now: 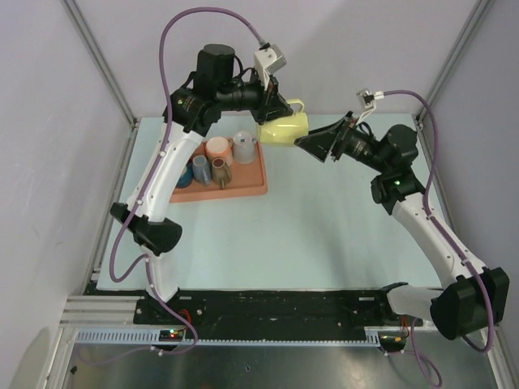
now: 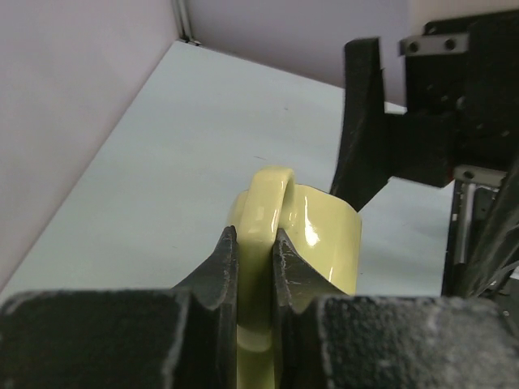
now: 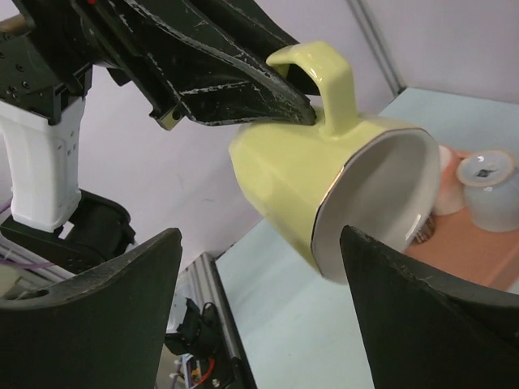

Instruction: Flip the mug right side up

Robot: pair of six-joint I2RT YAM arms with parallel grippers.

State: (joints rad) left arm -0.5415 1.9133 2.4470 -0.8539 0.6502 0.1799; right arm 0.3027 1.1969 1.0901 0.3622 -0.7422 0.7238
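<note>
A pale yellow mug (image 1: 285,127) hangs in the air over the back of the table, tilted onto its side. My left gripper (image 2: 255,243) is shut on its handle (image 2: 266,203), one finger pressing each side. In the right wrist view the mug (image 3: 292,174) shows its white inside, its mouth facing down towards that camera, with the left gripper's fingers (image 3: 235,89) on the handle above. My right gripper (image 3: 261,243) stands open just beside the mug, nothing between its fingers. From above, the right gripper (image 1: 312,143) sits close to the mug's right side.
An orange tray (image 1: 243,186) at the back left holds several small cups, among them a white one (image 3: 486,190) and a pink one (image 3: 447,194). Purple walls and metal frame posts (image 1: 101,65) close in the back and sides.
</note>
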